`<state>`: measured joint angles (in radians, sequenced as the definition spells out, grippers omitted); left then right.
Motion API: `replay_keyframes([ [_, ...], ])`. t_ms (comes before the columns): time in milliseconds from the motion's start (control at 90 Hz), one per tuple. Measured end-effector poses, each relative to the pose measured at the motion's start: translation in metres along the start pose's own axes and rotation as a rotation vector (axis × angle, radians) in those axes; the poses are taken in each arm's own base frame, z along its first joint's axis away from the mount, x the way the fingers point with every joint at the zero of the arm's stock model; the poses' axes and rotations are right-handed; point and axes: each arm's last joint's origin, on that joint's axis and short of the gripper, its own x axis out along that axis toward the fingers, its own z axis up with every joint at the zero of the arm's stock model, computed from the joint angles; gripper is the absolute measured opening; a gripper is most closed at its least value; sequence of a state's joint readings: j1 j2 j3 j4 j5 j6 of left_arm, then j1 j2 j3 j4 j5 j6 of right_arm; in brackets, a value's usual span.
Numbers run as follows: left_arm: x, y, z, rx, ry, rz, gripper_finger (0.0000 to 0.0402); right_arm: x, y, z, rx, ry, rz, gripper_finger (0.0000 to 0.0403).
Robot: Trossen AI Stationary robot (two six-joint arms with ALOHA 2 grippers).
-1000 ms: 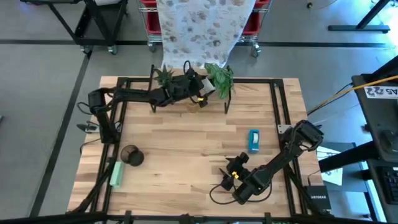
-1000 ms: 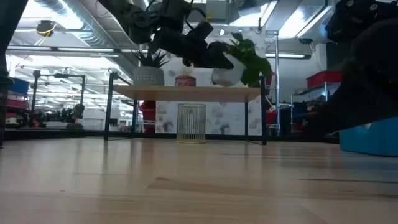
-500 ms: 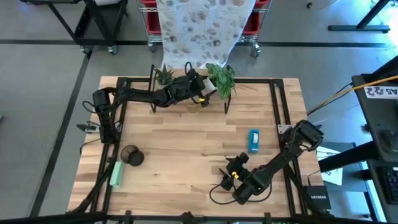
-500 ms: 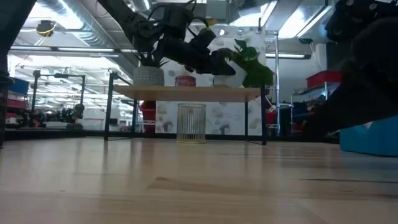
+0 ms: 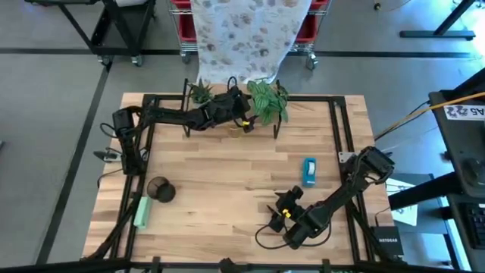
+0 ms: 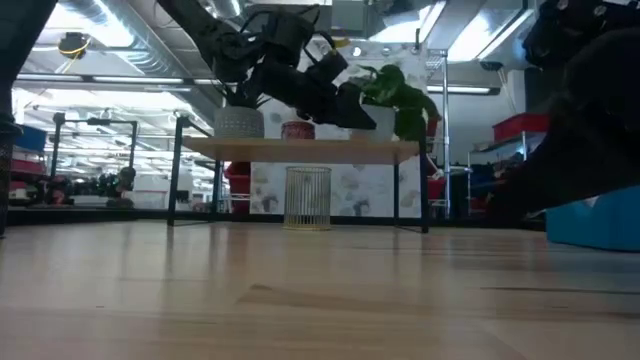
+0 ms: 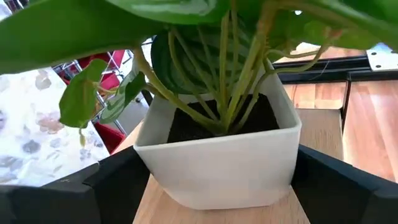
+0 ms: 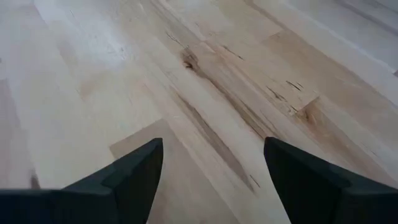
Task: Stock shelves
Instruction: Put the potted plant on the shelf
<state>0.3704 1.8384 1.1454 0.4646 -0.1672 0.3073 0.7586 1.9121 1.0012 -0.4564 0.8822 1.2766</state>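
- left gripper clamped on white plant pot, pot resting on shelves top plank, at table's far edge
- right gripper wide apart, empty, low over table near front

White square pot with green leaves and dark soil; pale wood shelves on black legs. At table's three o'clock, blue box; at eight o'clock, dark round cup, light-green packet. Beyond twelve o'clock, white brown-speckled cloth.
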Motion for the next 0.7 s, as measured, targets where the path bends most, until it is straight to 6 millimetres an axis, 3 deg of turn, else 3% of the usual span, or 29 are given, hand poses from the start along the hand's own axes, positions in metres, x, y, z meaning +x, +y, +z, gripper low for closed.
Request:
replay_keyframes([
  [700,0.0004,0.0047,-0.0022,0.078,0.019,0.029,0.0336,0.0,0.0001,0.0,0.001,0.0,0.0,0.0266],
])
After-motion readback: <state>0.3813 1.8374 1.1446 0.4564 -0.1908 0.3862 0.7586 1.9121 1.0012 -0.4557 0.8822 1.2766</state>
